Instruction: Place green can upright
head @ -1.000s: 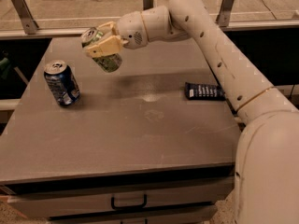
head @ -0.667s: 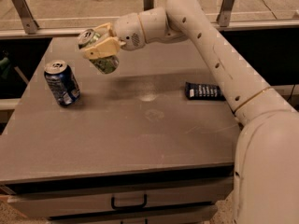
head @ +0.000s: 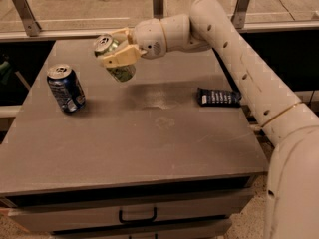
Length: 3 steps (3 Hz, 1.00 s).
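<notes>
Gripper (head: 112, 51): cream, two-finger, clamped around dented green-and-silver aluminium can (head: 122, 72); tilted, airborne, right of blue can (head: 66, 87).
Risk: if released while tilted, it probably topples or rolls.

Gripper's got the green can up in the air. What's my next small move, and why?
Probably rotate the wrist to bring the green can vertical before lowering it. The gripper holds it above the table, tilted, top leaning left, so releasing now would likely topple it. The spot below sits apart from the blue can.
</notes>
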### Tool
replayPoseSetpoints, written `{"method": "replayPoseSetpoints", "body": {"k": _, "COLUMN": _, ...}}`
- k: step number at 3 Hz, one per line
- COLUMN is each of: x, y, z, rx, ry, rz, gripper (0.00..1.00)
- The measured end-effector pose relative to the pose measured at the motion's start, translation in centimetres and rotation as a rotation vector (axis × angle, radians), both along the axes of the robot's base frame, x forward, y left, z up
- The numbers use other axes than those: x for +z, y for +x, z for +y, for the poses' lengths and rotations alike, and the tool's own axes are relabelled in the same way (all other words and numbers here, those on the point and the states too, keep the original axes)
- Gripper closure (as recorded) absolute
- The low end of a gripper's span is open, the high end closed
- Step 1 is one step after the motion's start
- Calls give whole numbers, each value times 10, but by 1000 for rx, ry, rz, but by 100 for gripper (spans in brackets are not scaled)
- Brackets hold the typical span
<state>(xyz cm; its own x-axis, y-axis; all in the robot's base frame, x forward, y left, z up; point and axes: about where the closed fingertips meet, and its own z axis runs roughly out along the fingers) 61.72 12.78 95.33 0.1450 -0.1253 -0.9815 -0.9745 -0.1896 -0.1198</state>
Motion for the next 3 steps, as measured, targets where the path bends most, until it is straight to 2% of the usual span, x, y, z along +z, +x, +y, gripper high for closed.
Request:
{"method": "replayPoseSetpoints", "body": {"k": 1, "x": -9, "y": 1, "z": -17, "rx": -25, "ry": 55, "rz": 43, "gripper": 84}}
{"method": "replayPoseSetpoints", "body": {"k": 2, "x": -21, "y": 4, "z": -28, "rx": -39, "ry": 122, "rz": 84, "gripper": 60}}
{"method": "replayPoseSetpoints", "body": {"k": 3, "x": -29, "y": 6, "z": -38, "rx": -50, "ry": 128, "rz": 98, "gripper": 37}}
